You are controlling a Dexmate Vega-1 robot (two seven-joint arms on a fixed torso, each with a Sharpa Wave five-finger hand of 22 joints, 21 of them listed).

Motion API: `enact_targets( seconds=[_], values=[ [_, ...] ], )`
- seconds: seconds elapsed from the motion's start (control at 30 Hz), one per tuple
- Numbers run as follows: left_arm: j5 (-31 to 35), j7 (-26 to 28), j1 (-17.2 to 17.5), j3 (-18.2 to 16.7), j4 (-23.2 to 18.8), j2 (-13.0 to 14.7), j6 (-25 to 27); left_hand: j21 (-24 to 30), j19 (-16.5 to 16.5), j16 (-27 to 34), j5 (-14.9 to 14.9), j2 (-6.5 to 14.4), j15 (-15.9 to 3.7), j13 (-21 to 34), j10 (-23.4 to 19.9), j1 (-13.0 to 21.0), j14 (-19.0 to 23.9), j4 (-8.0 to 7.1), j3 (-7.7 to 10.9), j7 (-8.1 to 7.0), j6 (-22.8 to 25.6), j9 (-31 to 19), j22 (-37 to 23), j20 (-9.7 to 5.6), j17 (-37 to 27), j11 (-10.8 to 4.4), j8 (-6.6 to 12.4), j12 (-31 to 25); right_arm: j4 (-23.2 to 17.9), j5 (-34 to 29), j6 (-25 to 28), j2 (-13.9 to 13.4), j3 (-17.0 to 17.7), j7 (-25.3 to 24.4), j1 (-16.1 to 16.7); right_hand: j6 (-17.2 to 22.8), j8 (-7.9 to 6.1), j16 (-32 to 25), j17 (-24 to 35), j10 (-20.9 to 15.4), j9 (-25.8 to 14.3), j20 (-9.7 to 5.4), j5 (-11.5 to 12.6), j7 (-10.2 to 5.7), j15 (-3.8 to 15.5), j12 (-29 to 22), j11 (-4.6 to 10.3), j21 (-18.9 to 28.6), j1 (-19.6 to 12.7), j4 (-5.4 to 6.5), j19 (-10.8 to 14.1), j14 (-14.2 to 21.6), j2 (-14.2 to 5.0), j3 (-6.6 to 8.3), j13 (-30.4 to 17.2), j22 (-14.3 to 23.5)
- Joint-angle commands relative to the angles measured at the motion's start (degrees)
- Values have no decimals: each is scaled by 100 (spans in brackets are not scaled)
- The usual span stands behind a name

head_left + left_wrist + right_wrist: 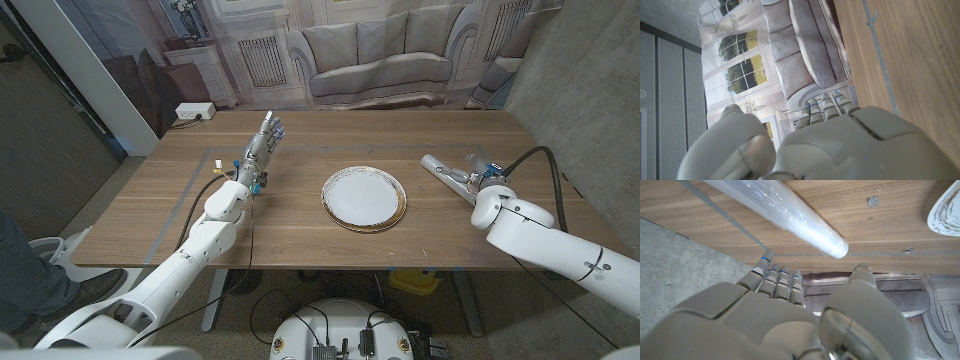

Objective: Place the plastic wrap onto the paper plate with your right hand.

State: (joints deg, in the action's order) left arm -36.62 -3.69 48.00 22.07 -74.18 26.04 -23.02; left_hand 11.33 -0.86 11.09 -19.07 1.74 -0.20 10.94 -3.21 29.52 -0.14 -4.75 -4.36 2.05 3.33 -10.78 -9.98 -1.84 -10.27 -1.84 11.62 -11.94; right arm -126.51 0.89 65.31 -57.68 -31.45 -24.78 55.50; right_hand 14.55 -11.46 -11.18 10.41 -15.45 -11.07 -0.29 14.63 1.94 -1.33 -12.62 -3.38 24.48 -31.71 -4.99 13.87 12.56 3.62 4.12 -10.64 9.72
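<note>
The plastic wrap, a long clear roll, lies slanted on the wooden table to the right of the paper plate. The plate is white with a gold rim and sits mid-table with nothing on it. My right hand is just right of the roll's near end, holding nothing. In the right wrist view the roll lies on the table beyond my right hand, whose fingers are straight with the thumb apart; the plate's rim shows at the edge. My left hand stands far left of the plate, fingers extended and holding nothing.
Grey tape lines mark the table on the left side. A concrete wall rises close to the table's right edge. A sofa backdrop stands behind the far edge. A person's leg is at the picture's left.
</note>
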Motion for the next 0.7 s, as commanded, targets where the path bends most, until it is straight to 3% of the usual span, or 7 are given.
enact_targets(
  seconds=[0.03,0.33,0.47,0.7],
  values=[
    [-8,23,43,-14,-45,26,21,2,-23,-26,10,16,0,-2,-45,49,27,5,-29,-1,59,-15,-25,-16,-24,-19,-5,22,113,94,109,11,-132,109,-182,44,-24,-47,11,-45,-12,2,46,5,-16,-28,-33,-35,-7,-46,79,93,19,-29,-20,25],
    [-11,24,51,-17,-53,32,24,2,-22,-25,12,19,4,-1,-54,57,33,6,-43,-5,67,-15,-25,-13,-24,-28,-3,20,196,184,110,7,-120,111,-182,99,-41,-58,14,-100,-14,12,92,31,-10,-43,-20,-50,-26,-54,139,156,23,-38,-17,27],
    [-7,36,51,-18,-59,34,29,2,-23,-25,13,20,0,-1,-50,59,33,6,-47,-7,69,-15,-25,-11,-24,-18,-3,22,247,177,64,0,-140,80,-178,151,-53,-81,10,-221,-16,-29,171,-27,148,-73,68,-77,-90,-82,234,295,26,-42,-9,30],
    [-9,10,35,-6,-30,19,20,0,-28,-27,14,22,-5,-1,-54,63,31,6,-56,-6,66,-15,-25,-8,-24,-23,-5,22,331,217,111,2,-222,177,-304,185,-60,-61,7,-231,-17,-48,208,-41,147,-67,92,-99,-131,-102,258,289,35,-45,-5,31]
  ],
)
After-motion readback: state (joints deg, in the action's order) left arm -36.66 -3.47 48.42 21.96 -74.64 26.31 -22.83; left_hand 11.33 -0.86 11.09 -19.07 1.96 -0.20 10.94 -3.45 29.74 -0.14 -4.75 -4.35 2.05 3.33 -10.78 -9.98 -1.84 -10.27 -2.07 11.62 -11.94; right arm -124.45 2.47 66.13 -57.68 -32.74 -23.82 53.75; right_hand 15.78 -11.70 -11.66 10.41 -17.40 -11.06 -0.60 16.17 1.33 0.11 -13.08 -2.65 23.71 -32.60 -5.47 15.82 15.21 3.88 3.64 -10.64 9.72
